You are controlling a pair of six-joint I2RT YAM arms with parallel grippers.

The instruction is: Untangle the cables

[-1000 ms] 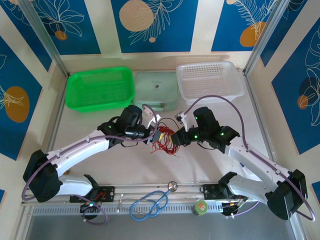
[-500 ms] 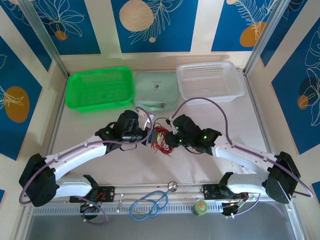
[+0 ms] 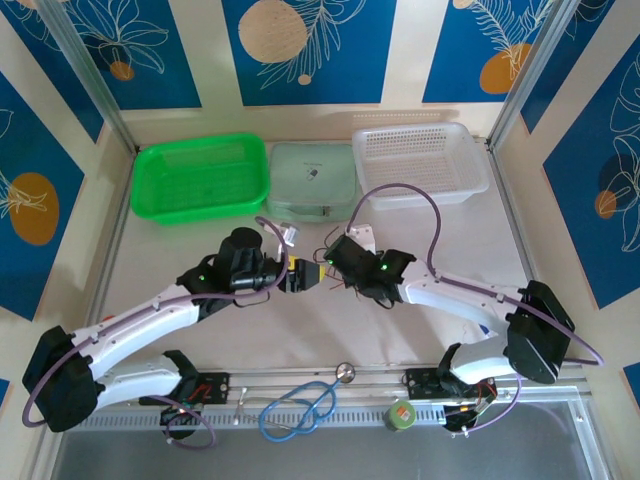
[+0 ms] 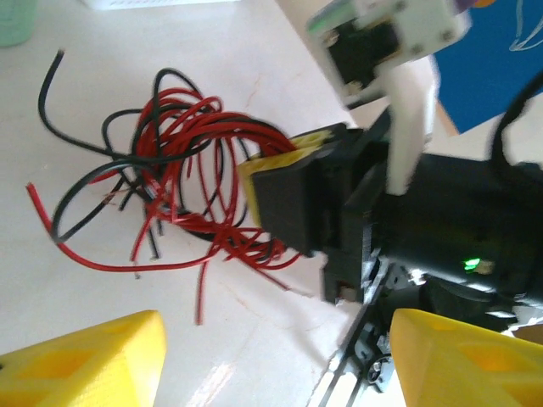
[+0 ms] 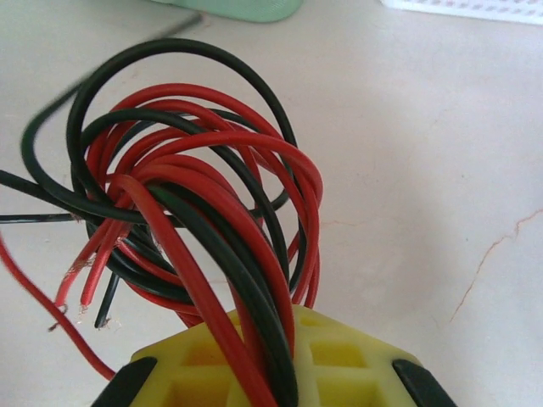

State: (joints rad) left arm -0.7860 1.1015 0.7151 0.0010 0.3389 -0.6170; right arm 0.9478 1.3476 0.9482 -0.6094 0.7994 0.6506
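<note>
As top view shows: 2 grippers tip to tip, left gripper (image 3: 296,277), right gripper (image 3: 324,270).
Left wrist: left fingers (image 4: 85,365) spread, empty; 1 tangled bunch of thin red-and-black wire cables (image 4: 182,161).
Right wrist: right fingers (image 5: 339,365) clamp bunch; strands uncountable.

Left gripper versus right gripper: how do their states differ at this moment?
The left gripper stands wide open; the right gripper is shut. The left gripper holds nothing, while the right gripper clamps the tangled red and black cables. Shared: both have yellow fingers and sit close together at the cables.
</note>
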